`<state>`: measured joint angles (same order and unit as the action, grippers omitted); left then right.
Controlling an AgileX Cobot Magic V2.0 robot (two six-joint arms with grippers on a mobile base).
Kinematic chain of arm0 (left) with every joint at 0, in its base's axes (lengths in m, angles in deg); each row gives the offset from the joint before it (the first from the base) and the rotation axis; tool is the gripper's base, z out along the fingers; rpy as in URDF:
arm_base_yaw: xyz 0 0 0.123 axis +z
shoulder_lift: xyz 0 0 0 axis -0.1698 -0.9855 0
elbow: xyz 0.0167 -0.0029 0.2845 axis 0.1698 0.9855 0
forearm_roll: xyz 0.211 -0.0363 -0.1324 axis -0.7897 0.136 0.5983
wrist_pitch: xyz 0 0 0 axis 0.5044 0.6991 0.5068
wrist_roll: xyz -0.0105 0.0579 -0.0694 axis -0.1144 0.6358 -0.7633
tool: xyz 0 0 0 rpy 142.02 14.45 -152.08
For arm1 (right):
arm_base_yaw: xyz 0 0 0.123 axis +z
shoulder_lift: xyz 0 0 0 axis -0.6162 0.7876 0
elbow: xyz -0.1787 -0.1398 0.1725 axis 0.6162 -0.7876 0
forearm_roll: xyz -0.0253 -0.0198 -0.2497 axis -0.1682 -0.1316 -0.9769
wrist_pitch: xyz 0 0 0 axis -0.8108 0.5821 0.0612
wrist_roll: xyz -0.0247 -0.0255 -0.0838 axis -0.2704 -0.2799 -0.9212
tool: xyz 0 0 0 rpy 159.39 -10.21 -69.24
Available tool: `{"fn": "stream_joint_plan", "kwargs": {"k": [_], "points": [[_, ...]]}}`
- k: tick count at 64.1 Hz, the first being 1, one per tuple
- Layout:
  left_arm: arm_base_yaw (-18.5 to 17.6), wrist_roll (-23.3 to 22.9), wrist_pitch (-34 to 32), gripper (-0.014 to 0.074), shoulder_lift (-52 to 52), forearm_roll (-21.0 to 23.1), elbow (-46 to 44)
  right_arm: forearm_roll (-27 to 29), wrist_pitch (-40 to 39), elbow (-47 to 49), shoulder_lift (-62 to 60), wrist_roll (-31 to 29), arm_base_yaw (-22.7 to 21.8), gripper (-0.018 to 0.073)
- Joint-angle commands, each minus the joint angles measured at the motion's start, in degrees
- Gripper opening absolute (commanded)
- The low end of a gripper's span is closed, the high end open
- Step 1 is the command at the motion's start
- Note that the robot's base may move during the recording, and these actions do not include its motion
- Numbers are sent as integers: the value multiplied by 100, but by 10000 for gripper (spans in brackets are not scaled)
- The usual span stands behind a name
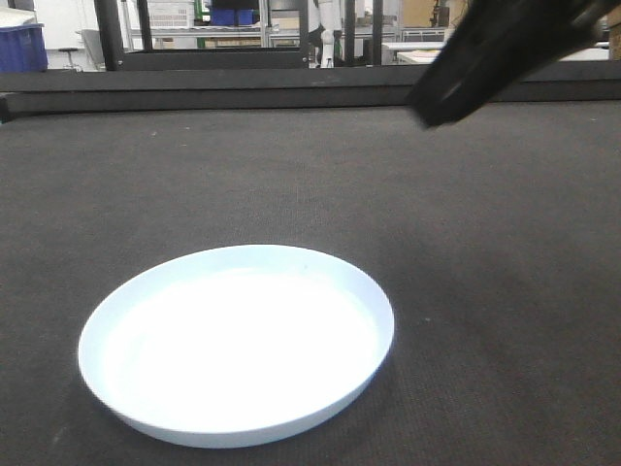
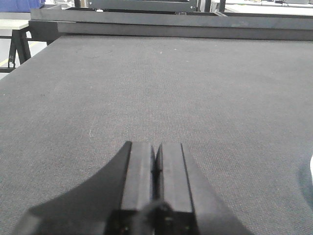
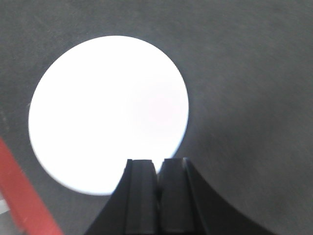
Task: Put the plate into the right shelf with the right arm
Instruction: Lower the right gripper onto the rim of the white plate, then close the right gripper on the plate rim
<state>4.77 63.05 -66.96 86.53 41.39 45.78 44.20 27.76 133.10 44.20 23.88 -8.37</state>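
Observation:
The white plate (image 1: 238, 342) with a pale bluish rim lies flat on the dark grey table mat, near the front. In the right wrist view the plate (image 3: 107, 112) fills the middle, seen from above. My right gripper (image 3: 158, 161) is shut and empty, hovering above the plate's near edge. The right arm (image 1: 495, 49) shows as a black shape at the top right of the front view, above the table. My left gripper (image 2: 155, 146) is shut and empty, low over the bare mat. A sliver of the plate (image 2: 311, 171) shows at the right edge. The right shelf is out of view.
A raised black rail (image 1: 243, 92) borders the table's far edge. A red frame edge (image 3: 19, 196) runs along the table's side near the plate. Blue bins (image 1: 21, 47) and racks stand in the background.

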Motion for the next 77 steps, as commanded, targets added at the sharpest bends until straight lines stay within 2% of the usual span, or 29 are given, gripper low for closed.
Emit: {"fn": "stream_joint_plan", "kwargs": {"k": [1, 6, 11, 41, 64, 72, 77], "points": [[-30, -19, -490, -47, 29, 23, 46, 42, -670, 196, 198, -55, 129, 336], [-30, -19, -490, -47, 29, 23, 46, 53, -931, 196, 529, -55, 168, 533], [-30, -19, -490, -47, 29, 23, 46, 98, -1034, 196, 738, -55, 195, 643], [-30, -19, -490, -47, 29, 23, 46, 132, -1374, 196, 1583, -55, 221, 620], [-30, -19, -490, -47, 29, 23, 46, 132, -1461, 196, 1785, -55, 221, 369], [-30, -19, -490, -47, 29, 23, 46, 132, -1455, 196, 1869, -55, 221, 316], [-30, -19, -490, -47, 29, 23, 46, 132, -1442, 196, 1917, -55, 221, 315]]}}
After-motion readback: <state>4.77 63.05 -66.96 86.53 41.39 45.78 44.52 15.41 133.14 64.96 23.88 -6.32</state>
